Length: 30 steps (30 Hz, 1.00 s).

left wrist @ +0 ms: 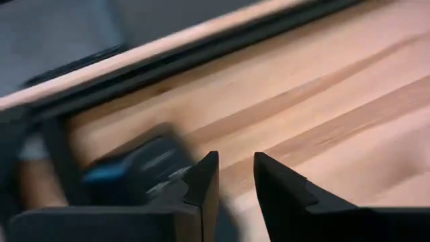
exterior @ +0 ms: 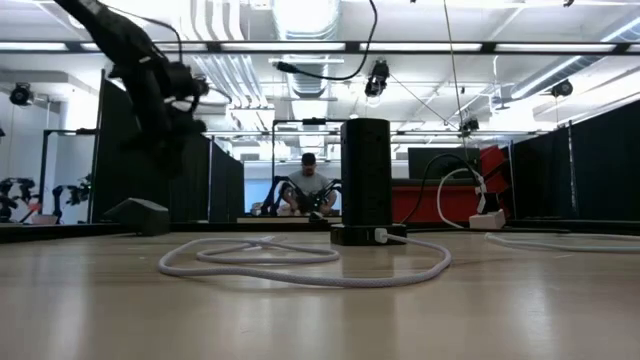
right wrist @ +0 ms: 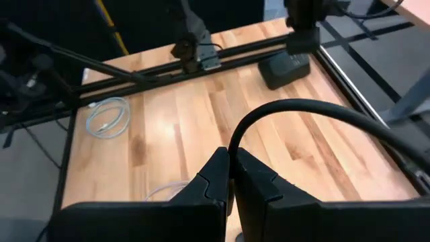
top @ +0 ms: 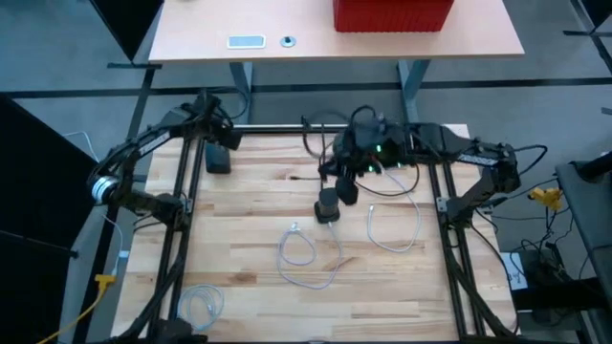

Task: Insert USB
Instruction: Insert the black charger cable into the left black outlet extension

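Black cable (right wrist: 302, 111) is pinched in my right hand (right wrist: 230, 176), clenched on it, above the tower (top: 327, 205). USB plug's hidden under the hand, so alignment's unclear. Next: lower it to a port. Left hand (left wrist: 235, 185) slightly parted, moving by box (top: 218, 158).

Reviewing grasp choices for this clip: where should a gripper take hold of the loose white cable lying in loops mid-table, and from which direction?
Probably from straight above, at the free plug end of the white cable, fingers either side. That end lies flat on the table, clear of the loops and just beside the black tower; it looks stiffer than the limp cord. The right gripper, closed on a black cable, is busy.
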### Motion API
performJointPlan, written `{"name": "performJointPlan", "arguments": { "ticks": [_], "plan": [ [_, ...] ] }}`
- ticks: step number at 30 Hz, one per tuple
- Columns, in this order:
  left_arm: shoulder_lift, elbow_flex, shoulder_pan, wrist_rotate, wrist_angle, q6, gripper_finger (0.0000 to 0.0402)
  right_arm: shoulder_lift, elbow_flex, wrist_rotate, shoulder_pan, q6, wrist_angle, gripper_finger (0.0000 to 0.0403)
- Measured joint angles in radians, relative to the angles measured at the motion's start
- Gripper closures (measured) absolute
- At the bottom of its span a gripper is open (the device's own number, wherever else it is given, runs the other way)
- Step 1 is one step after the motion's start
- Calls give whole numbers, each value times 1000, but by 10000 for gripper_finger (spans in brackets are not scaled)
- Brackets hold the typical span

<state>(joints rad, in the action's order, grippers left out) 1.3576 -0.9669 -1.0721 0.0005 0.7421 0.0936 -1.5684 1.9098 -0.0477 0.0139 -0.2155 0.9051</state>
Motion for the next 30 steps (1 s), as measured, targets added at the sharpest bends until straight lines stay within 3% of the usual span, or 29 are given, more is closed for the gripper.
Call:
{"name": "performJointPlan", "arguments": {
  "ticks": [9,13,25,30],
  "plan": [
    [238,-287,2,-308,253,-148,394,10,-28,-57,-45,-53,-4,403],
    [350,-369,3,-434,321,-175,399,16,-28,-80,-79,-63,6,403],
    [523,-343,13,-500,370,-165,401,65,-28,-257,-218,-137,92,403],
    [501,-269,67,-367,368,-77,401,77,-29,-328,-256,-156,122,403]
  ]
}}
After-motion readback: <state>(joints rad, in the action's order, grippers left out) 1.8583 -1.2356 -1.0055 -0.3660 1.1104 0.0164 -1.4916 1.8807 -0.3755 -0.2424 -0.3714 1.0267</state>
